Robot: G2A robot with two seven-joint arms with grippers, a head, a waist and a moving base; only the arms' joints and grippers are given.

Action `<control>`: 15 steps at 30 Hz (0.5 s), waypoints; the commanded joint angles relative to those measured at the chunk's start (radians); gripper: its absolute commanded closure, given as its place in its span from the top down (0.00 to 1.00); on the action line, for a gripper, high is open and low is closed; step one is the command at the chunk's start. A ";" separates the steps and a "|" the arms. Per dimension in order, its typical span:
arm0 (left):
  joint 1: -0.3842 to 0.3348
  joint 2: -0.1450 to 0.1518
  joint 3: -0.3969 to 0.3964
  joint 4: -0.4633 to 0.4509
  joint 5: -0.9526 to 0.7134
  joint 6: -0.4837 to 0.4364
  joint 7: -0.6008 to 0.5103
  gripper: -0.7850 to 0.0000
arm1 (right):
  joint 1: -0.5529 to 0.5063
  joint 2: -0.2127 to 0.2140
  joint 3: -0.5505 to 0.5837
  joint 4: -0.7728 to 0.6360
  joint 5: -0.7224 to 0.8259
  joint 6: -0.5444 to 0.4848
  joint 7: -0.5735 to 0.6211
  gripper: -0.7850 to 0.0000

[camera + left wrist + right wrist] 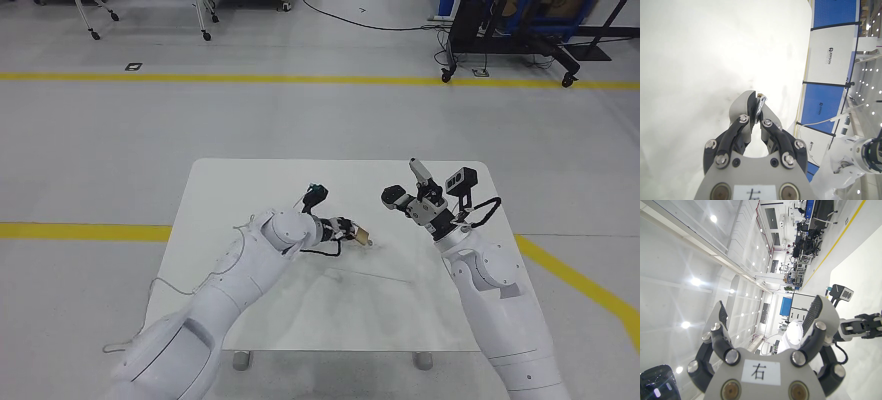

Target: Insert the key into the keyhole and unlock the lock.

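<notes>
Left wrist view: the left gripper [756, 106] pinches the small silvery metal key [761, 101] above the white table [687, 56], the right gripper [770, 306] is open, so this thin grip may let it twist.

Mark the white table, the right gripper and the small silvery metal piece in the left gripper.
White table [250, 190], top view, bare tabletop.
Right gripper [770, 301], right wrist view, midway between fingertips.
Small silvery metal piece [760, 106], left wrist view, its exposed edge.
</notes>
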 commanded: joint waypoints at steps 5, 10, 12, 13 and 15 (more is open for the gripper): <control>-0.026 -0.025 0.032 0.063 0.053 -0.033 0.024 0.00 | 0.000 0.000 0.000 0.000 0.000 0.000 0.000 1.00; -0.038 -0.038 0.045 0.106 0.089 -0.059 0.031 0.13 | 0.000 0.000 0.000 0.000 0.000 0.000 0.000 1.00; -0.043 -0.042 0.041 0.120 0.084 -0.065 0.026 0.20 | 0.000 0.000 0.000 0.000 0.000 0.000 0.000 1.00; -0.044 -0.043 0.039 0.126 0.084 -0.069 0.025 0.29 | 0.000 0.000 0.000 0.000 0.000 0.000 0.000 1.00; -0.047 -0.045 0.033 0.136 0.078 -0.073 0.023 0.42 | 0.000 0.000 0.000 0.000 0.000 0.000 0.000 1.00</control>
